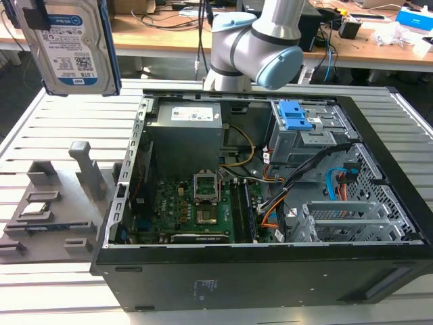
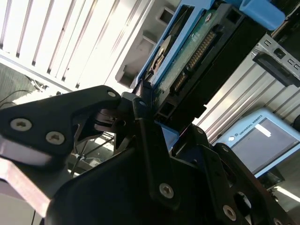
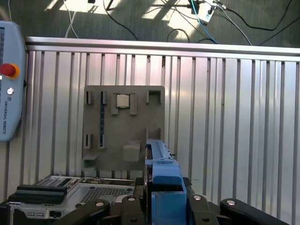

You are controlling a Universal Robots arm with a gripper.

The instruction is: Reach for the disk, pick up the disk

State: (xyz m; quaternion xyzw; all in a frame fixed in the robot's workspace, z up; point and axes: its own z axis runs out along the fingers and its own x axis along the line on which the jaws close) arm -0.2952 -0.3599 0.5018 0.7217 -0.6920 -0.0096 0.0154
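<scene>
Exterior view: a slatted metal counter [image 1: 406, 115] carries an open black computer case [image 1: 270, 284] with its circuit boards and cables exposed. Behind it, at the far side, stands the grey-and-blue robot arm [image 1: 260, 40]. On the counter at the exterior view's left, beside the case, lies a grey fixture plate [image 1: 40, 223] with slots and posts.

The disk [image 1: 71, 44] hangs in the air at the exterior view's far left, above the fixture plate and well apart from the case. It is upright, with its label facing the camera. In the second wrist view the black claw [image 2: 140, 101] is clenched on one end of the disk and its blue bracket. The first wrist view looks straight down past the bracket onto the fixture plate.

The hold appears to be on a narrow end, partly on plastic. The bracket might flex or the disk might slide out, dropping onto the fixture plate or counter. A quick swing could also strike the case wall.

The disk's white-and-blue label carries a barcode and lines of small print. The grey box inside the case bears a white sticker [image 1: 193, 115]. A control pendant [image 3: 9, 93] with a red button carries lettering.
</scene>
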